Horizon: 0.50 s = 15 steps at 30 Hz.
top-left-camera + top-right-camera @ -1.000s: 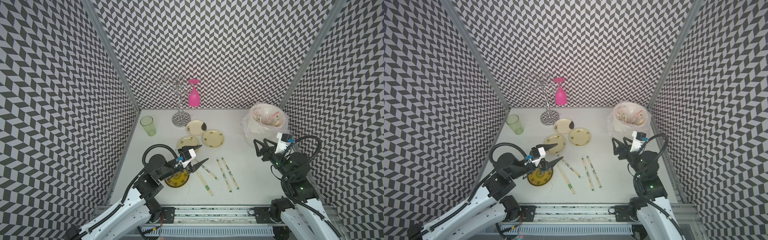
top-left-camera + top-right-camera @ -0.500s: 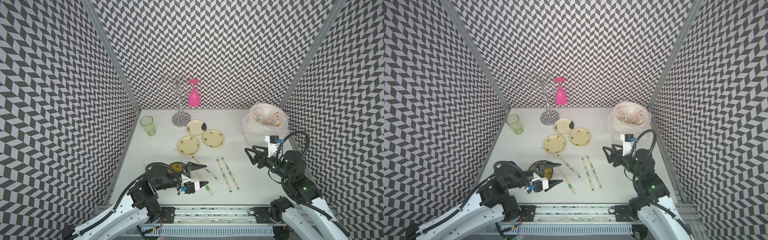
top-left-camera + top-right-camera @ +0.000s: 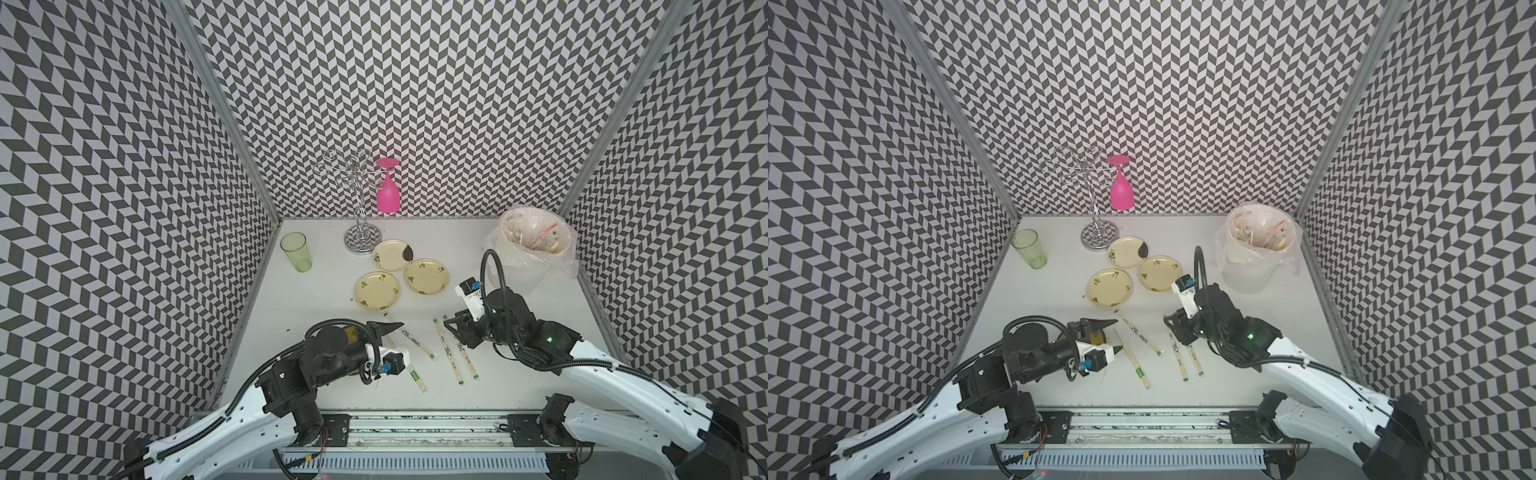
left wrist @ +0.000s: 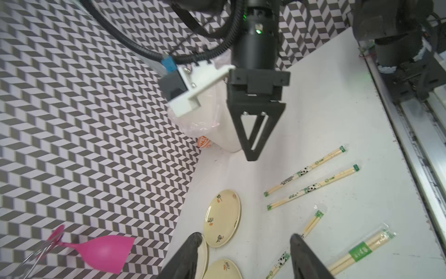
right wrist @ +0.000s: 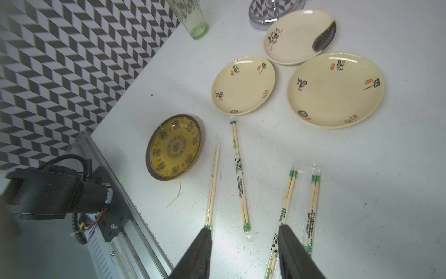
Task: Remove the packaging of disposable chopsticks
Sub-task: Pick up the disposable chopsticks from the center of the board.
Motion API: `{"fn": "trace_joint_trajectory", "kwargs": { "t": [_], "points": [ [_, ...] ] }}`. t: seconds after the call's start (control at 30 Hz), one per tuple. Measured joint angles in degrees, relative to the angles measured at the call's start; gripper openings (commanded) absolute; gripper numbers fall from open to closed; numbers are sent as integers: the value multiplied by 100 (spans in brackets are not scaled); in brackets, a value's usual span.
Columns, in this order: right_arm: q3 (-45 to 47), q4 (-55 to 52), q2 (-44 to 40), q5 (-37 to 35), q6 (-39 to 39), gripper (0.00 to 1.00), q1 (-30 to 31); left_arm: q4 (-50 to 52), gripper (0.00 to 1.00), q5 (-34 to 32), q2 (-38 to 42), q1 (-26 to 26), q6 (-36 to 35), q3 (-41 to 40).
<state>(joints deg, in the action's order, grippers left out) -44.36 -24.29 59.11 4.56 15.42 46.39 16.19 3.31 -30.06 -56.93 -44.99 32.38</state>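
**A:** Where are the 4 pairs of pale wooden disposable chopsticks?

**B:** On the white tabletop near its front edge. Each lies in a long clear plastic packaging sleeve, just beside the yellow round plate with a brown rim.

**A:** And the grippers?

**B:** The right gripper hovers over 1 panda-print sleeve, fingers moderately apart and holding nothing. The left gripper is spread wide and also holds nothing, near the green-banded sleeve.
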Motion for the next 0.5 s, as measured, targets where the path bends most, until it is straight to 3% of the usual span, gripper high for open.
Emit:
{"fn": "trace_joint_trajectory", "kwargs": {
  "t": [0.23,0.33,0.5],
  "points": [
    [-291,-455,710,-376,4,31,190,22,62,-120,785,0,221,-293],
    [-317,-564,822,-437,22,21,192,160,60,-59,597,0,50,-251],
    [-313,-807,1156,-457,157,22,192,382,58,-197,-358,-7,-289,24]
  ]
}}
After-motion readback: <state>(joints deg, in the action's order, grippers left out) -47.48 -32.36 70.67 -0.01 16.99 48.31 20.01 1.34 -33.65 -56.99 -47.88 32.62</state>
